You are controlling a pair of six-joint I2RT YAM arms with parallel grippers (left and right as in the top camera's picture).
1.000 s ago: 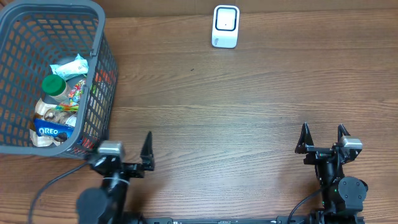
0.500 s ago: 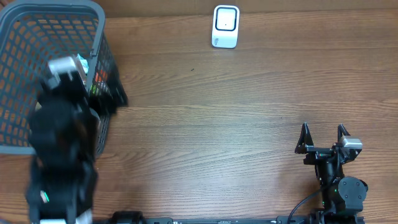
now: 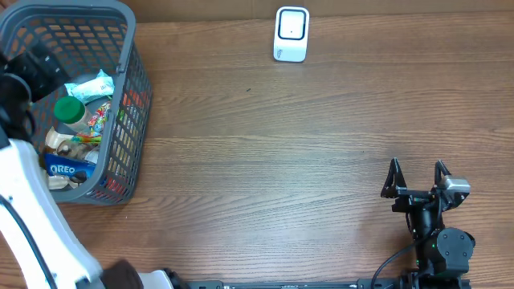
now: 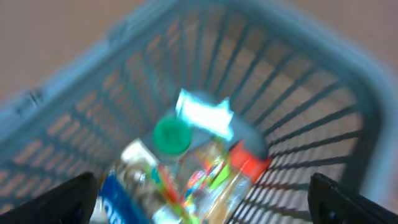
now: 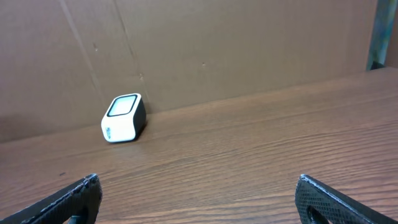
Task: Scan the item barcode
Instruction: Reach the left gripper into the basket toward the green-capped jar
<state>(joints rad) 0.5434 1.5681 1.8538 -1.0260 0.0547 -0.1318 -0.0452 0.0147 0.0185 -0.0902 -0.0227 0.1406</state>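
Observation:
A grey mesh basket [image 3: 80, 11] at the table's far left holds the items: a green-capped bottle [image 3: 70, 110], a pale blue packet [image 3: 95, 84], a blue Oreo pack [image 3: 66, 168] and a bright multicoloured wrapper [image 3: 98, 119]. My left gripper [image 3: 38, 68] hangs open above the basket's left side with nothing in it. The blurred left wrist view looks down on the bottle [image 4: 171, 135] and the packet [image 4: 205, 113], with the left gripper [image 4: 205, 202] spread wide. A white barcode scanner [image 3: 291, 34] stands at the back centre. At the front right my right gripper [image 3: 418, 178] is open and empty.
The right wrist view shows the scanner [image 5: 124, 117] far off to the left on the brown wooden table [image 5: 249, 155], against a cardboard wall [image 5: 236, 43]. The left arm's white link [image 3: 32, 217] runs along the left edge beside the basket.
The left arm swung from the table's front edge up and leftward, and its gripper now hangs over the basket. The right arm has stayed still.

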